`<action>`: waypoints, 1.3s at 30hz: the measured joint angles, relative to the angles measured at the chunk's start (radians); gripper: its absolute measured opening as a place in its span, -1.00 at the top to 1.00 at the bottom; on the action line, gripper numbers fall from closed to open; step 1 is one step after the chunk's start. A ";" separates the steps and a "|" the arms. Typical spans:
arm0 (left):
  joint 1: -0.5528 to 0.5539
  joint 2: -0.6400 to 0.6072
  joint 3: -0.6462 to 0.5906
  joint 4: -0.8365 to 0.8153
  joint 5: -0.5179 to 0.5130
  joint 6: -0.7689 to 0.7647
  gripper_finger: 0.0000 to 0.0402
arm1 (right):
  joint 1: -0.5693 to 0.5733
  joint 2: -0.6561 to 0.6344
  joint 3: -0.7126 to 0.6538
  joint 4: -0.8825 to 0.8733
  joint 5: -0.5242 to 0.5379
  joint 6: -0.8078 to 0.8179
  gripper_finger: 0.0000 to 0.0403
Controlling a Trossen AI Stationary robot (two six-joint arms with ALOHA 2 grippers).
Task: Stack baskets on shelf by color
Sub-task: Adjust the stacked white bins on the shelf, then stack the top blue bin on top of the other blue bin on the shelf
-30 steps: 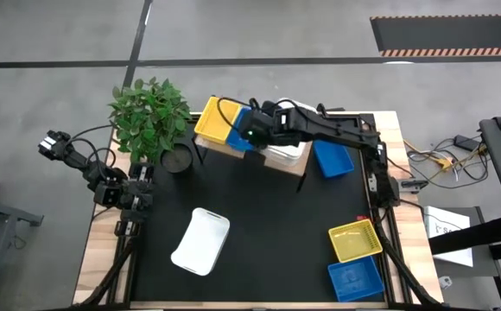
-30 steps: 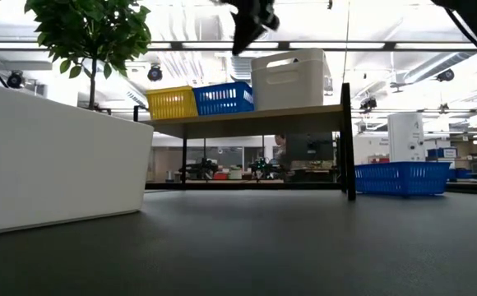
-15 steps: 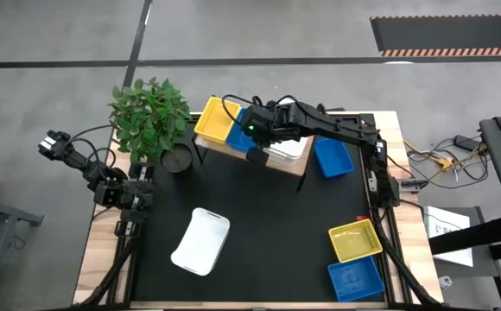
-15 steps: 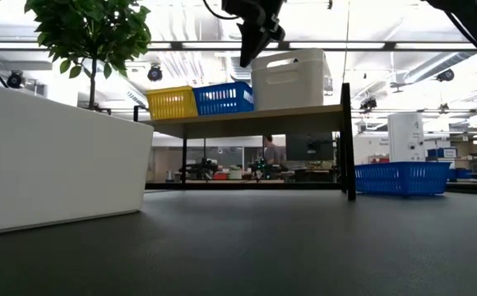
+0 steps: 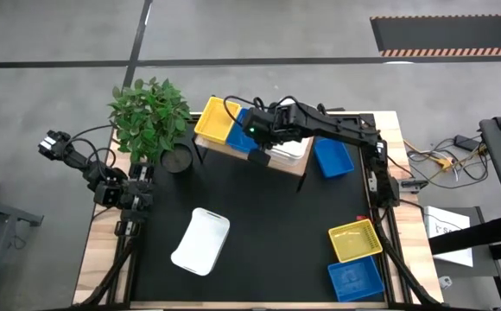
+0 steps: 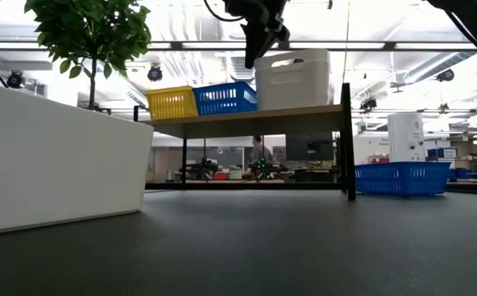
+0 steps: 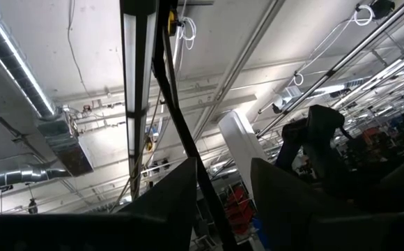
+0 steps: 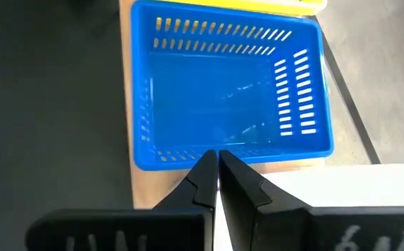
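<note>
The shelf (image 5: 295, 169) stands at the table's far side. It carries a yellow basket (image 5: 213, 120), a blue basket (image 8: 223, 90) and a stack of white baskets (image 6: 292, 78) side by side. My right gripper (image 8: 218, 162) is shut and reaches slanting down over the shelf. Its tips (image 6: 252, 59) are in the gap between the blue basket and the white stack. My left gripper (image 7: 223, 192) is open with nothing between its fingers. It points up at the ceiling, off the table's left edge (image 5: 56, 143). My right gripper's shut fingers (image 8: 205, 174) come slanting down from above, pointing toward the table's left. They meet the white stack's upper rim (image 6: 259, 62) on the side that faces the blue basket, and their outer side lies against it. The stack rests on the shelf.
A white basket (image 5: 200, 240) lies on the table near the left. A blue basket (image 5: 332, 159) sits on the table right of the shelf. One yellow basket (image 5: 355, 239) and one blue basket (image 5: 355, 278) sit at the near right corner. A potted plant (image 5: 151, 117) stands left of the shelf.
My right gripper has come down a little and gone toward the table's right, from over the blue basket to the white stack's rim. The white stack has slid slightly along the shelf toward the right.
</note>
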 joint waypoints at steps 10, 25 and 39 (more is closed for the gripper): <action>0.000 0.000 0.000 0.000 -0.001 0.000 0.40 | 0.114 -0.118 0.014 -0.019 0.008 0.039 0.96; 0.001 0.000 0.000 0.001 -0.013 0.000 0.40 | 0.416 -0.399 -0.337 -0.063 0.034 0.267 0.96; 0.001 0.000 0.000 0.002 -0.013 0.000 0.40 | 0.511 -0.757 -1.022 0.064 0.107 0.526 0.96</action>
